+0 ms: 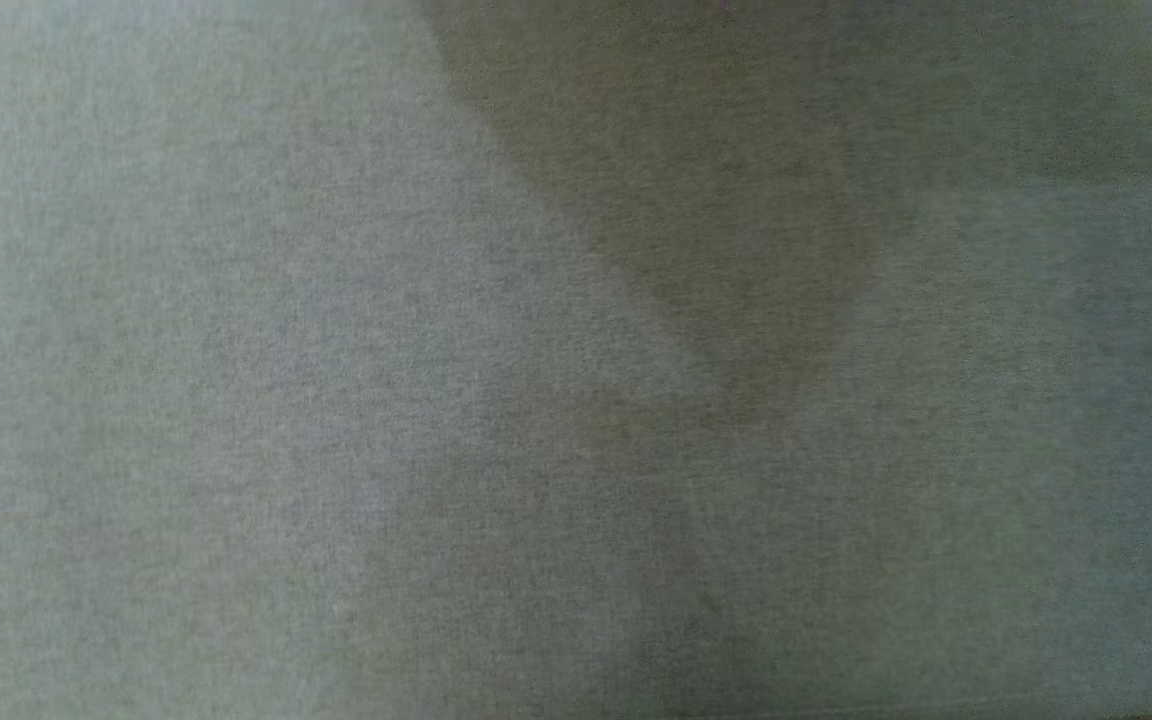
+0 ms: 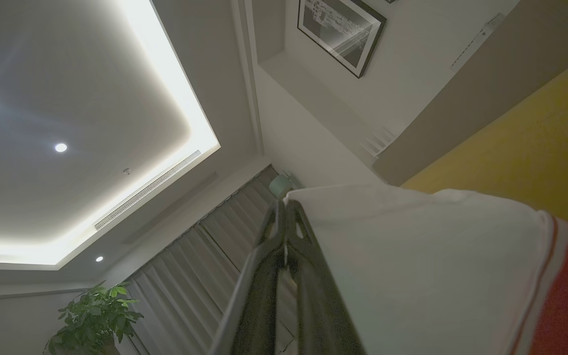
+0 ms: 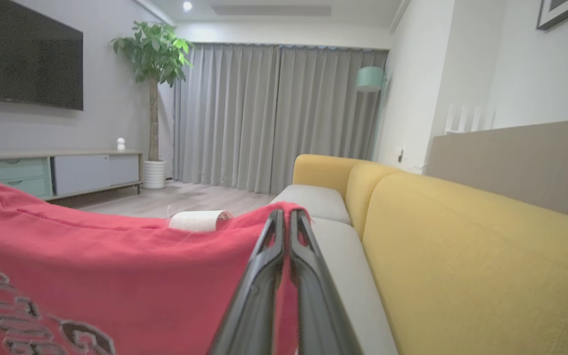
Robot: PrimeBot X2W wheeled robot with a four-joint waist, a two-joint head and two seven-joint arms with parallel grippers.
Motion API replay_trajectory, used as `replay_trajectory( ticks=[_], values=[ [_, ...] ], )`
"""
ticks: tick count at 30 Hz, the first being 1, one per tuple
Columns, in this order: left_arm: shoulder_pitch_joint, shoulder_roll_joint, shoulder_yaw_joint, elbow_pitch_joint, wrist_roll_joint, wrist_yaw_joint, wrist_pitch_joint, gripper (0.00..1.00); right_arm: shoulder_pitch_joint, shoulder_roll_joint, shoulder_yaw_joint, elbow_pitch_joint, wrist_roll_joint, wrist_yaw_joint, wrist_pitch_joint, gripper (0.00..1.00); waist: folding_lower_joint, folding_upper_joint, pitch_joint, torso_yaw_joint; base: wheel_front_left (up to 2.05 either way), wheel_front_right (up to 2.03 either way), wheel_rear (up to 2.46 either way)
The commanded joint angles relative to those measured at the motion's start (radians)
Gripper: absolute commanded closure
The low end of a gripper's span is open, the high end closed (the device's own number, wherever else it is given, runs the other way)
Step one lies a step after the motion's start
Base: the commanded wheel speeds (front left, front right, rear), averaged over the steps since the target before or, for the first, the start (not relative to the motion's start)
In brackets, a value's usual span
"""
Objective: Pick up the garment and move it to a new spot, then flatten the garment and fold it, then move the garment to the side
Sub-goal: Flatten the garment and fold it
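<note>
I have both claws clamped on the garment (image 3: 116, 261) — left gripper (image 2: 285, 209) on its white part, right gripper (image 3: 287, 219) on a red edge — cloth strung between them, sofa (image 3: 461, 256) alongside.

a yellow sofa (image 3: 461, 256) with grey seat cushions; past its far end a grey curtain (image 3: 274, 113) and teal lamp (image 3: 369, 79); opposite the sofa, a potted plant (image 3: 153, 54), dark tv (image 3: 22, 54) and low cabinet (image 3: 57, 172).
</note>
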Motion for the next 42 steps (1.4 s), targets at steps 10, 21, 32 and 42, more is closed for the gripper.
replay_trajectory(
  ticks=[10,21,32,42],
  values=[
    [0.23,0.075,0.11,-0.193,-0.02,-0.003,-0.003,1.0,0.027,-0.035,0.104,0.089,0.054,-0.001,-0.079,1.0,-0.0003,0.0001,0.072,0.053,0.0,0.0,0.0],
    [0.736,0.114,0.182,-0.444,-0.101,-0.018,-0.003,1.0,0.313,-0.103,0.181,0.07,0.218,-0.001,-0.112,1.0,-0.0003,0.0001,-0.051,0.067,0.0,0.0,0.0],
    [1.239,0.154,0.235,-0.611,-0.169,-0.036,-0.004,1.0,0.743,-0.226,0.189,-0.087,0.4,-0.001,-0.108,1.0,-0.0003,0.0001,-0.224,0.064,0.0,0.0,0.0],
    [1.548,0.143,0.219,-0.613,-0.199,-0.013,-0.004,1.0,1.006,-0.26,0.129,-0.19,0.417,-0.001,-0.118,1.0,-0.0003,0.0001,-0.31,0.053,0.0,0.0,0.0]
  ],
)
